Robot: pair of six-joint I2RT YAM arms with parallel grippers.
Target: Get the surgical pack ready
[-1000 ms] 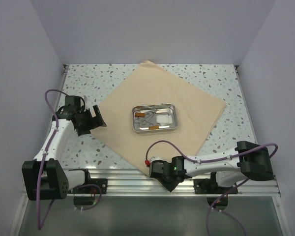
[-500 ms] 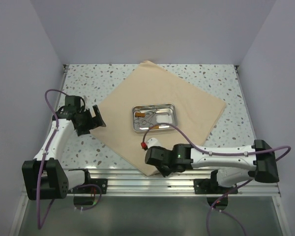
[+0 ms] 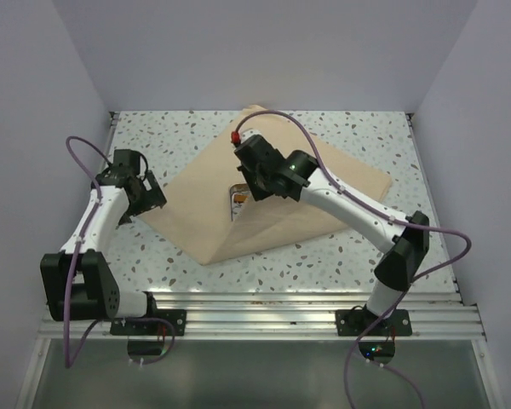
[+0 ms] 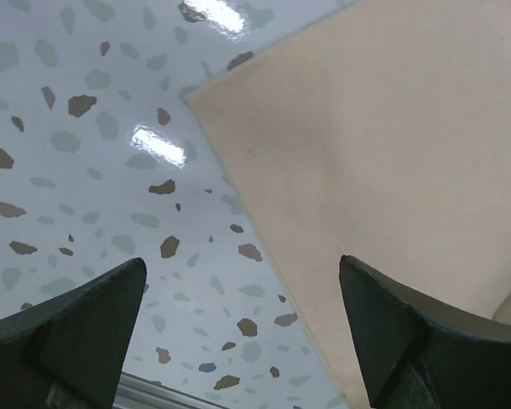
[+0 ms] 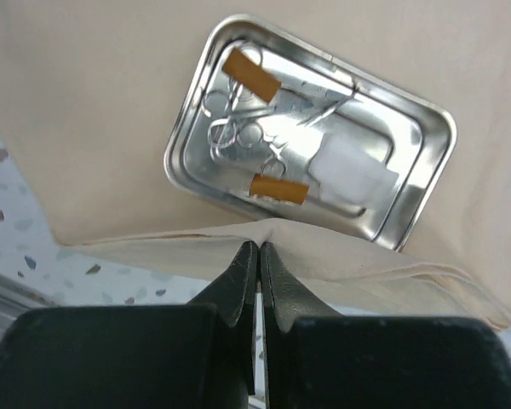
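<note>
Pinching cloth (image 5: 94,111) above tray (image 5: 409,149)

Wide-spread tool (image 4: 238,332) above tan cloth (image 4: 383,145) corner, speckled table (image 4: 85,153).

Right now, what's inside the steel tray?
The right wrist view shows the tray holding two brown strips, thin metal instruments and white gauze. From above, the right gripper and the lifted cloth hide most of it. Anything under the gauze is covered.
</note>
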